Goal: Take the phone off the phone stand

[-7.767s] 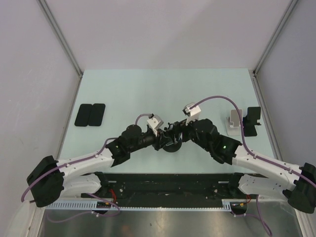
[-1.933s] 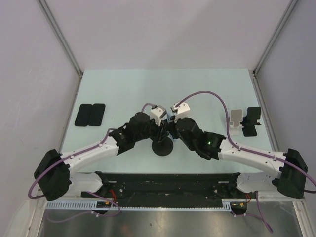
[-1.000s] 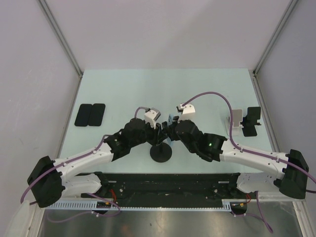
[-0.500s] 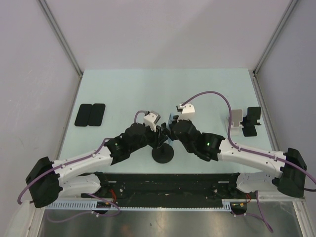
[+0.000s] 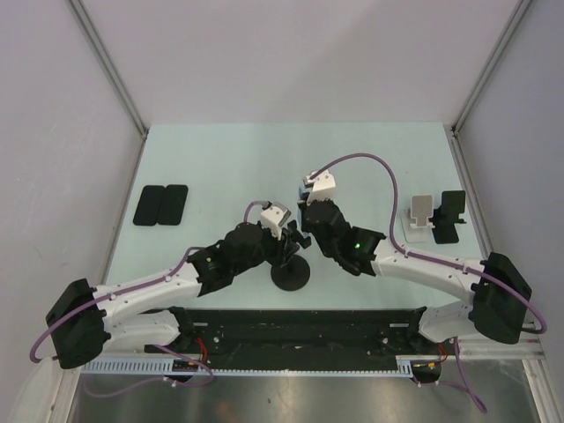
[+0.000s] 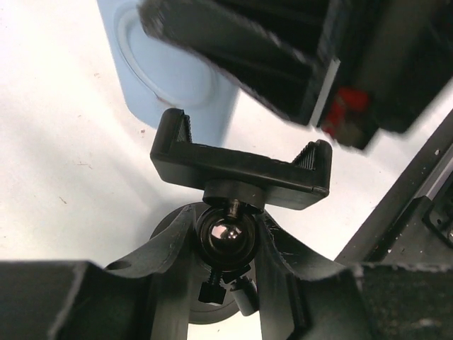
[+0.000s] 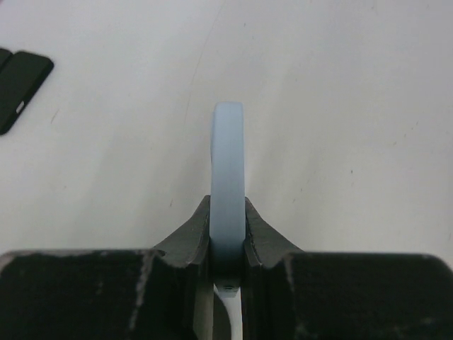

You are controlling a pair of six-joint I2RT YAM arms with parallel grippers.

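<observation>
While the phone stand [image 6: 241,168] is pinched at its ball joint by the left gripper [image 6: 226,237], the light blue phone [image 7: 228,159] is held clear of it by the right gripper [image 7: 228,212]. The left fingers [image 6: 168,248] are closed in on both sides of the shiny ball, just under the black cradle, so the stand is clamped there. The cradle, with its two ribbed end lips, is left empty. The stand's round black base [image 5: 291,277] is set on the pale green table [image 5: 229,159], near its front middle.

The phone is gripped edge-on between the right fingers [image 7: 265,232], which are pressed against its two broad faces. Its rounded narrow edge is turned toward the right wrist camera. In the left wrist view the phone is seen beyond the cradle and apart from it, with a round ring marked on its back. From above, it is found just behind the stand, mostly hidden under the white camera housing [image 5: 322,186] of the right wrist. It does not touch the table.

Two flat black pads [image 5: 161,204] are laid side by side toward the table's left edge. A white stand [image 5: 420,213] and a black stand [image 5: 452,216] are placed next to each other near the right edge, well apart from both grippers.
</observation>
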